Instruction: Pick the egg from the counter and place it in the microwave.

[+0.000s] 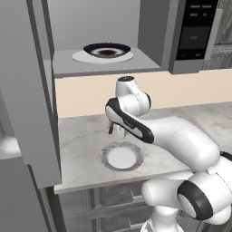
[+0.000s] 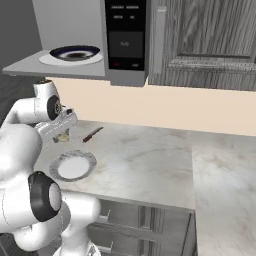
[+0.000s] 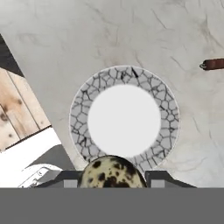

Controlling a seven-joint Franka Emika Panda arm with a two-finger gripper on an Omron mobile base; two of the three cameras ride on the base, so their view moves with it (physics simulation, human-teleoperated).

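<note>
claw (image 3: pixel 112 183) is clamped on the speckled egg (image 3: pixel 113 173), hovering over the marble counter (image 3: pixel 131 39) with the crackle-rimmed plate (image 3: pixel 124 117) right below it, reddish-brown utensil (image 3: pixel 214 64) off to the side

Taking the plate (image 1: pixel 121 157) as the landmark: the left base view sits behind the arm on its left, looking forward and down, with the plate near mid-frame on the counter (image 1: pixel 86 136) and the open microwave (image 1: pixel 106 63) up above it. The right base view looks from the other side, so the plate (image 2: pixel 73 166) lands at lower left. Both share the plate, the counter and the microwave shelf. The hand view hangs close over the plate (image 3: pixel 124 118), looking pretty much straight down at it.
</note>
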